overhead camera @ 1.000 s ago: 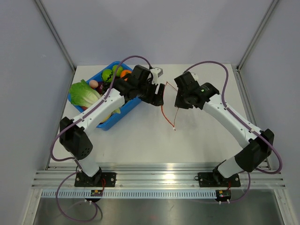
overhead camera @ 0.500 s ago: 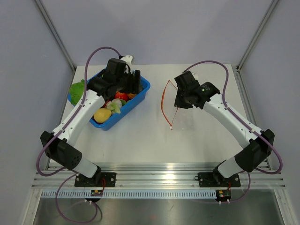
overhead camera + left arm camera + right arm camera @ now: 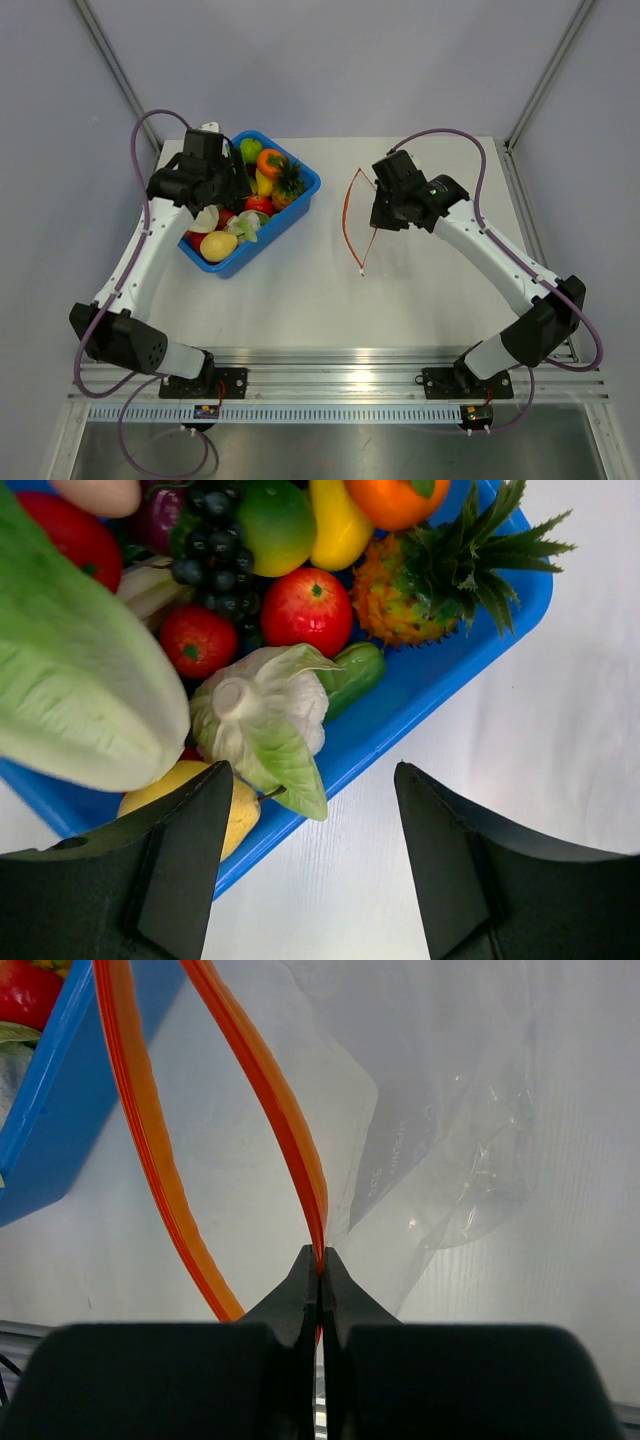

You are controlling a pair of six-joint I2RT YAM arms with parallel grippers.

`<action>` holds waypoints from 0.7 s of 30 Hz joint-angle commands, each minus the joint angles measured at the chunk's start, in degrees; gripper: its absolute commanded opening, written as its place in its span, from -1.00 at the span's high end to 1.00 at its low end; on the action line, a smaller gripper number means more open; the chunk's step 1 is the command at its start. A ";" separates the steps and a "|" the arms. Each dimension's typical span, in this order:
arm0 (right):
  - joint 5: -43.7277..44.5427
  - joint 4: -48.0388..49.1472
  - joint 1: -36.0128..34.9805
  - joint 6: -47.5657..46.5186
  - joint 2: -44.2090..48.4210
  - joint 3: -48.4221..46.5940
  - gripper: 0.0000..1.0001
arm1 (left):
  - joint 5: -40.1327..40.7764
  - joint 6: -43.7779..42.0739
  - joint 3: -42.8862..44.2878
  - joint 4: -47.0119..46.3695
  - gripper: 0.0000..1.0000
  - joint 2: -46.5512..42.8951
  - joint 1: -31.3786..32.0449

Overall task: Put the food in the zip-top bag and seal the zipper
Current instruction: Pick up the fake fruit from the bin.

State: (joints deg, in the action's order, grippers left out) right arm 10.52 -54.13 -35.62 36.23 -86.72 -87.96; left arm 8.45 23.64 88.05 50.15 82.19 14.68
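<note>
The food lies in a blue bin (image 3: 292, 208): lettuce (image 3: 70, 680), a cauliflower (image 3: 262, 708), a tomato (image 3: 312, 608), a pineapple (image 3: 415, 590), a yellow pear (image 3: 218, 245) and several more pieces. My left gripper (image 3: 225, 188) hovers above the bin, open and empty; in the left wrist view (image 3: 315, 825) the bin's near rim shows between its fingers. My right gripper (image 3: 380, 215) is shut on one lip of the zipper (image 3: 283, 1120) and holds the clear zip-top bag (image 3: 450, 1140) up. The bag's mouth (image 3: 347, 212) bows open toward the bin. The white slider (image 3: 361, 271) hangs at the strip's lower end.
The blue bin (image 3: 55, 1145) stands at the back left of the white table, a short gap left of the bag. Grey walls and metal posts close in the table on both sides. An aluminium rail (image 3: 340, 385) runs along the near edge by the arm bases.
My left arm has swung left, from beside the bag's mouth to above the bin. The bag's mouth has stayed about as open as before. My right gripper has kept its hold and barely moved.
</note>
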 commanded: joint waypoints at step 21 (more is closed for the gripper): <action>-2.44 4.12 -0.24 -1.86 2.43 1.21 1.00 | 3.06 12.13 -4.99 2.50 -0.64 -5.29 -16.52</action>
State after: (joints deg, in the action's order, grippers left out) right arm 9.26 -51.92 -35.62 34.89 -86.56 -87.18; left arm 11.99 34.13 83.55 54.52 76.84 -1.76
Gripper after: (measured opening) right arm 0.011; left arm 0.812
